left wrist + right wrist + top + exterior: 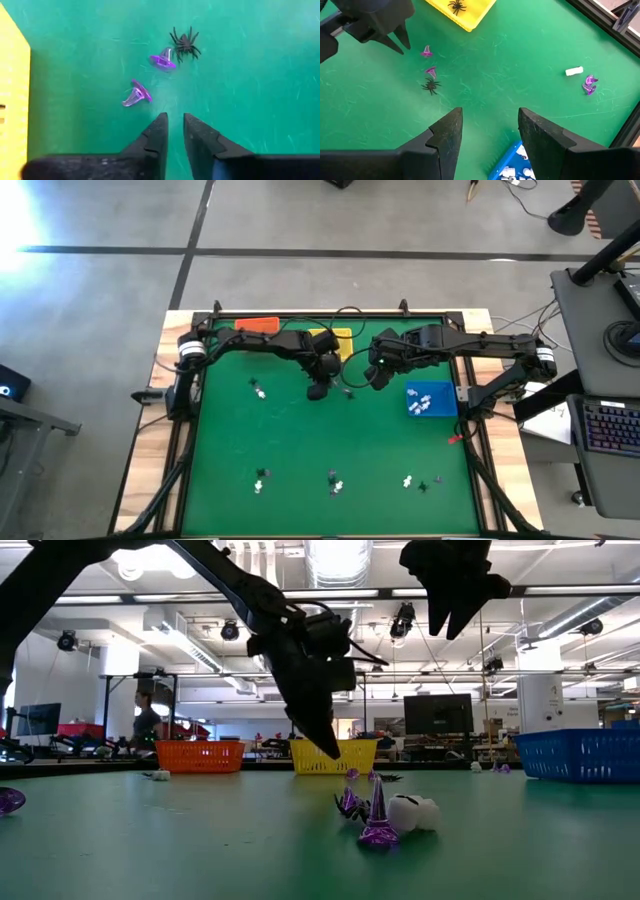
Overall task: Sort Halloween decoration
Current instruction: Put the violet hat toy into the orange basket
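Glossy purple cone hat, left hand nearly together, right hand apart.

I see the left end effector hanging just above the table, nearly closed, empty. A purple witch hat stands beside a white trinket. Orange basket, yellow basket, blue basket behind.

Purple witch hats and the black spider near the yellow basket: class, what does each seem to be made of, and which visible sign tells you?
Purple witch hats: probably clear tinted plastic, glossy; the green mat shows through them and their edges glint.
Black spider: likely moulded plastic or rubber, matt; thin stiff-looking legs, no shine. Which of the two is unclear.
Yellow basket: apparently opaque plastic, evenly coloured.
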`<state>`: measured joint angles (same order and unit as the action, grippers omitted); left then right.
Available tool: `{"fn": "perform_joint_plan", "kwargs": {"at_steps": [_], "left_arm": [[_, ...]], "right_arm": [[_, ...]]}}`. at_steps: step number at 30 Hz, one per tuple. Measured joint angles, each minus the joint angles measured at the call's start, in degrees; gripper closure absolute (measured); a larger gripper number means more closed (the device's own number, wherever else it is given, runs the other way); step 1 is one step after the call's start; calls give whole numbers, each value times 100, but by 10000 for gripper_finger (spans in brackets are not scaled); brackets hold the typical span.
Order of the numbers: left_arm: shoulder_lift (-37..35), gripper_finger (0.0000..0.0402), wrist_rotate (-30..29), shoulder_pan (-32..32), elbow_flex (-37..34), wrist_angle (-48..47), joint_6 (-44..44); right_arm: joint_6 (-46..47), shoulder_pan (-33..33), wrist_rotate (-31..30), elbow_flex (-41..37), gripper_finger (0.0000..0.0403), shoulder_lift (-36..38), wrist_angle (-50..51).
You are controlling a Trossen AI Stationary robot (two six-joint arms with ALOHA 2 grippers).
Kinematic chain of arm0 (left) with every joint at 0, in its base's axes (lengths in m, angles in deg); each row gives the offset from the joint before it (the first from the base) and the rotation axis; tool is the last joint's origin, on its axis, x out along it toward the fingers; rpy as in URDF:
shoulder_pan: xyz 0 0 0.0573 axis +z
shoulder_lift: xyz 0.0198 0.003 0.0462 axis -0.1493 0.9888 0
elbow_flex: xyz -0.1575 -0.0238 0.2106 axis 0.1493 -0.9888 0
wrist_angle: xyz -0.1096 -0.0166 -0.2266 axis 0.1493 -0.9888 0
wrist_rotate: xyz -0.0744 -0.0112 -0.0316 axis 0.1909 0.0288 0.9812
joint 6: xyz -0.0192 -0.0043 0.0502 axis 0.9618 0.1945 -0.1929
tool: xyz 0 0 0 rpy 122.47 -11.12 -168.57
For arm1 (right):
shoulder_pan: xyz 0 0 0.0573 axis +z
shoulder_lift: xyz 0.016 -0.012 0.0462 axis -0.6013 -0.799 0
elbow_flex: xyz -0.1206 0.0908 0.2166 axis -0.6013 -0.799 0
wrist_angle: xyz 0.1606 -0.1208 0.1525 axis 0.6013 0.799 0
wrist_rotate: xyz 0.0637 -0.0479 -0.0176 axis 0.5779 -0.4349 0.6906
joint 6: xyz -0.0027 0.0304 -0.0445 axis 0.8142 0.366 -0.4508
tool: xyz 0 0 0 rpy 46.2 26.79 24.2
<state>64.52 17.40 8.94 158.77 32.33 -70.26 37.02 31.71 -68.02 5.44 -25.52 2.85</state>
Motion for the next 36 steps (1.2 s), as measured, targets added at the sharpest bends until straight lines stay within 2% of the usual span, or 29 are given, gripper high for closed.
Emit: {"fn": "perform_joint_plan", "kwargs": {"at_steps": [3, 7, 10, 25, 30, 36], "left_arm": [[52, 328, -91, -43, 0, 26, 178], [54, 297, -963, -106, 0, 230, 225], [45, 286, -1179, -150, 0, 276, 250], [156, 282, -1213, -357, 0, 630, 714], [248, 282, -1611, -349, 0, 759, 849], [409, 282, -1653, -349, 1, 793, 838]], "right_arm": [[0, -1, 0, 0, 218, 0, 2], [-16, -1, 0, 0, 218, 0, 18], [-30, 0, 2, 0, 218, 0, 38], [-63, 0, 3, 0, 218, 0, 111], [-61, -1, 2, 0, 218, 0, 114], [-42, 2, 7, 0, 218, 0, 116]]}}
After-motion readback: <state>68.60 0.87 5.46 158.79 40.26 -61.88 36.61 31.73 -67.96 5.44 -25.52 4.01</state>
